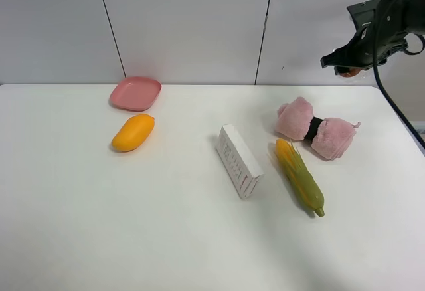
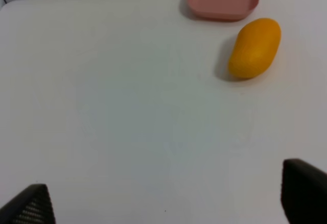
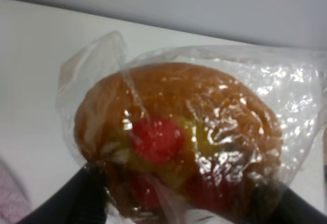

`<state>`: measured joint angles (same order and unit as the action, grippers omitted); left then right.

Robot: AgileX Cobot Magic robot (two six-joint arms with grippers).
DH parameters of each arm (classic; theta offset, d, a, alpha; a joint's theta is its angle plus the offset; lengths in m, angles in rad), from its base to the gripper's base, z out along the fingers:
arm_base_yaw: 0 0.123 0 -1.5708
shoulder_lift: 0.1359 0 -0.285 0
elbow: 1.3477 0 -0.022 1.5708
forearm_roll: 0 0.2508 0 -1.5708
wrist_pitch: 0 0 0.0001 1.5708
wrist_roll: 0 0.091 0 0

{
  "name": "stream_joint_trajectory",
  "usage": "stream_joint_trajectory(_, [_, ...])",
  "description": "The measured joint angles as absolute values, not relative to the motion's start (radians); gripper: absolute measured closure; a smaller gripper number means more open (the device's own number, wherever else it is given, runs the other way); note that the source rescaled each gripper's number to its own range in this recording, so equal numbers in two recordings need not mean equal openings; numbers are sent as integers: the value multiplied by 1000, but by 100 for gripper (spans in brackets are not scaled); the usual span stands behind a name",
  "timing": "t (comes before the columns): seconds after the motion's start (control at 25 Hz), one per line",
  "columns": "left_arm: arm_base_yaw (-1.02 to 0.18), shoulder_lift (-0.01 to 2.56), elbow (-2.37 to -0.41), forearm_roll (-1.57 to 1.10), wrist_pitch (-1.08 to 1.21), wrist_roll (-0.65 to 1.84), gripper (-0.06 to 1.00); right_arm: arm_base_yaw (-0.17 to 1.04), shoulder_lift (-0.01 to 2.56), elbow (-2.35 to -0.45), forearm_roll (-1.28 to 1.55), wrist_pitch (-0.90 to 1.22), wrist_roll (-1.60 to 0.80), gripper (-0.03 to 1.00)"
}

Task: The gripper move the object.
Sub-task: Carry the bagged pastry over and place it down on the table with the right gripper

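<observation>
right gripper clamped on the object | object held aloft near far right corner of the surface | judged light, crumbly, wrap slippery; best pinched gently at the rim

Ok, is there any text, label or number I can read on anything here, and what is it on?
On the box: rows of small print along its side, too small to read.
On the tart wrap: no print visible.
No other text shows in any view.
</observation>
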<state>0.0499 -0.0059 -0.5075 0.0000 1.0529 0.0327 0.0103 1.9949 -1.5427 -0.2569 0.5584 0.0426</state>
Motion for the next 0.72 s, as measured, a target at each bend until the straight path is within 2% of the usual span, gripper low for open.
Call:
stream_joint_trajectory(0.2, [50,-6,-507,0,1053,33,-6,10,2096,-1543,-257,492,52,96])
stream_joint_trajectory(0.72, [50,-6,-507,0,1053,33,-6,10,2207,-1542,-220,491,110,96])
